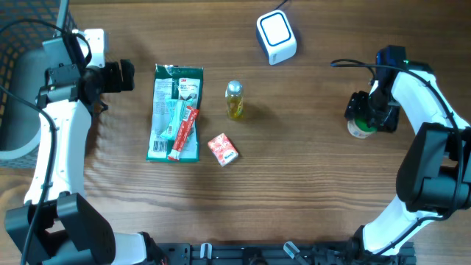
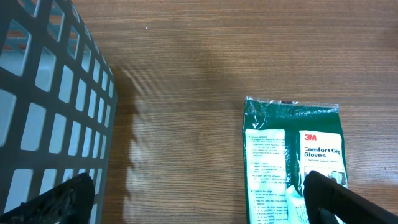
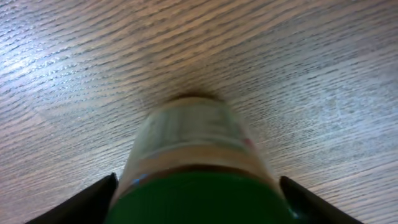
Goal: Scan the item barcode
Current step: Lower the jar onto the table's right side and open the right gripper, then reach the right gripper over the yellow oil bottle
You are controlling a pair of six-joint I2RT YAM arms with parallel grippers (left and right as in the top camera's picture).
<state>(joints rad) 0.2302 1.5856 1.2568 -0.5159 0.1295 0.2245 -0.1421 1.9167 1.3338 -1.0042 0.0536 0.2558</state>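
A small jar with a green lid stands upright on the wooden table at the right. My right gripper is over it, its two fingers flanking the lid. In the right wrist view the jar fills the space between the fingers of the gripper, with thin gaps on both sides, so the jaws stand open around it. The white and blue scanner sits at the back centre. My left gripper hovers open over bare wood, left of a green glove pack.
The glove pack carries a red tube. A small yellow bottle and a red box lie mid-table. A dark mesh basket stands at the far left, close beside the left gripper.
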